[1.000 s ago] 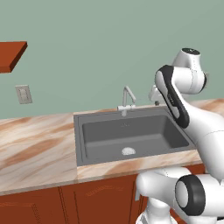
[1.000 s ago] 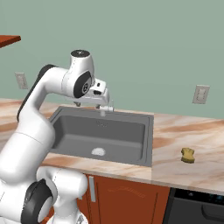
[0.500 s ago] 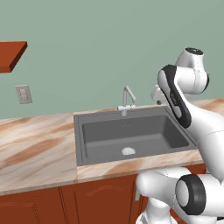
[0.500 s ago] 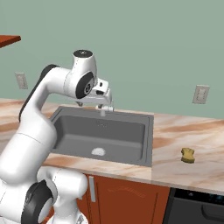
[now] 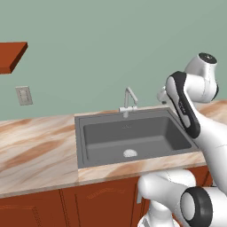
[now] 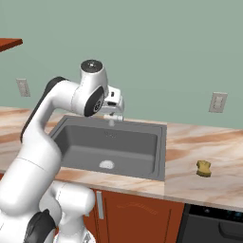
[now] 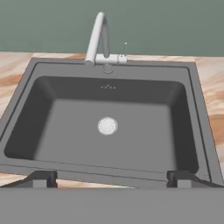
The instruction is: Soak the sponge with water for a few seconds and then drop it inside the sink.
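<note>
The sponge [image 6: 203, 168] lies on the counter [image 6: 213, 185], well right of the sink [image 6: 161, 152]. It looks light and soft; grasp it across its short sides. The gripper [image 7: 111, 177] hangs released above the sink's near rim.

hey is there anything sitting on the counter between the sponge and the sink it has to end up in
Nothing visible. The sponge lies alone on the counter to the right of the sink, with bare marble between them. The open pincer hangs over the sink's near edge.

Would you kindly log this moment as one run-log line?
gripper: open, empty, over sink | sponge: on counter right of sink | faucet: no water visible
</note>
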Controlling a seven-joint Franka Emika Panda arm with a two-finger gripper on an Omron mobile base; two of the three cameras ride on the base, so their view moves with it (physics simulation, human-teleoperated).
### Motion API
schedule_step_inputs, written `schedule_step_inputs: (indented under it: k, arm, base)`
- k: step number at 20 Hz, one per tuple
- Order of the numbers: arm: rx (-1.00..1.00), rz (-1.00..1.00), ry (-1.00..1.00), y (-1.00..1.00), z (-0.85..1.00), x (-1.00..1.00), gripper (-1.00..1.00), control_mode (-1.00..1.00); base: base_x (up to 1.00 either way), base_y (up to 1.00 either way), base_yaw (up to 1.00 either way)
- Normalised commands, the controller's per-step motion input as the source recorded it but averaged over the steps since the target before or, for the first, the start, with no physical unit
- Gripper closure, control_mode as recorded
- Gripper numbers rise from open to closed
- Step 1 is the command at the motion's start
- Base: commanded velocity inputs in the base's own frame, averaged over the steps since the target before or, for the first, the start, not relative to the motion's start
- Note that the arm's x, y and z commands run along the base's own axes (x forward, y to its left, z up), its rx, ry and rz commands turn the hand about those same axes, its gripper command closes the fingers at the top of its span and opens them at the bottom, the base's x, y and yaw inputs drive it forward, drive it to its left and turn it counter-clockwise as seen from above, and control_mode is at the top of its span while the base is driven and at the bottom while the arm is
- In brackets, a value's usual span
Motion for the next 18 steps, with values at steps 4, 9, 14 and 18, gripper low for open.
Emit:
schedule_step_inputs:
  k: [4,9,14,18]
  arm:
    - [0.02,0.02,-0.09,-0.06,0.00,0.00,-1.00,-1.00]
    - [0.01,0.04,-0.06,0.00,0.00,0.11,-1.00,-1.00]
    - [0.00,0.04,-0.07,0.00,0.00,0.28,-1.00,-1.00]
    - [0.02,0.07,-0.09,0.00,-0.06,0.34,-1.00,-1.00]
  base:
    - [0.00,0.00,0.00]
    - [0.00,0.00,0.00]
    - [0.00,0.00,0.00]
    - [0.00,0.00,0.00]
